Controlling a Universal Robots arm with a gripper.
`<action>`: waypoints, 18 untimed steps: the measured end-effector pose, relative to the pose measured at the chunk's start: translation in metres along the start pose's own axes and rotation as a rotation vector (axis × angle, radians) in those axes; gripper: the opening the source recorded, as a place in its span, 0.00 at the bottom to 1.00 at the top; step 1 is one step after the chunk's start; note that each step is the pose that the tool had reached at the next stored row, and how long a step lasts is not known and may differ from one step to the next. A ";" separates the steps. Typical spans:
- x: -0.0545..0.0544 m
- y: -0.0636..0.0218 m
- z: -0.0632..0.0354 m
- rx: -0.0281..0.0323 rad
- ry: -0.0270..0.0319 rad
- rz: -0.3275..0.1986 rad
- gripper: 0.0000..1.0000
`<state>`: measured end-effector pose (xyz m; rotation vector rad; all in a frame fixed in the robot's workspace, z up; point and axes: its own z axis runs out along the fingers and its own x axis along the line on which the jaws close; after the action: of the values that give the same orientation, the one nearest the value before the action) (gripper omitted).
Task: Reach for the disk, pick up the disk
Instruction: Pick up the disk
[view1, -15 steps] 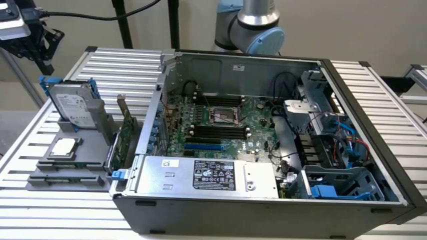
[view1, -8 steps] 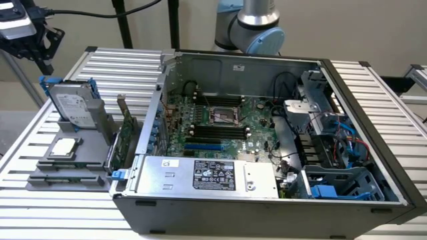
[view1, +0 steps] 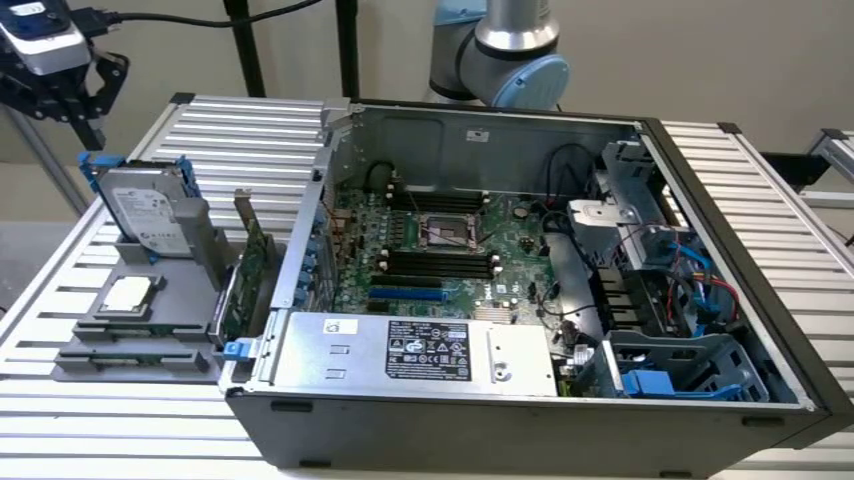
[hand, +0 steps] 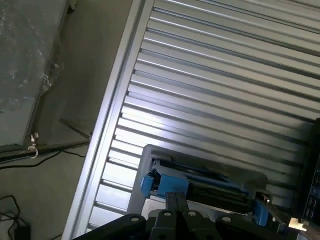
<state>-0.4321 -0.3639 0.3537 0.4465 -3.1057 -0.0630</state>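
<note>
Overhead, the wrist hangs above the desk (hand: 225, 75) with the jaws pointing straight down. Their two black fingers (hand: 169, 207) are pressed together and grip nothing. A silver and blue joint of the arm (view1: 505, 55) stands behind the computer case (view1: 534, 130), well apart from the jaws.

Directly below the jaws stands the disk (view1: 140, 212). It is propped upright and leans slightly in a grey holder (view1: 174, 250), with its white label facing out and a blue caddy (hand: 150, 184) framing its ends. The jaws sit just above the disk's top edge, close to one blue corner; whether they touch it cannot be told. Seen from the wrist, the closed tips line up over that narrow top edge.

Past the disk, bare slatted desk runs on to a long edge rail, with floor beyond it. Lower in the same holder, farther from the jaws than the disk, lies a small square chip (view1: 127, 293). On the case side of the jaws, an upright green card (view1: 248, 245) and the case's open side stand near the disk and narrow the room there. On the opposite side lie the desk's edge and the floor.
</note>
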 end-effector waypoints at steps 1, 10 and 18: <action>0.000 0.0000 0.0000 0.0001 0.0004 -0.018 0.11; 0.000 0.0000 -0.0001 0.0004 0.0031 -0.181 0.11; 0.000 0.0000 -0.0002 -0.0031 0.0016 -0.312 0.11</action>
<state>-0.4320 -0.3639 0.3539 0.9247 -3.0026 -0.0675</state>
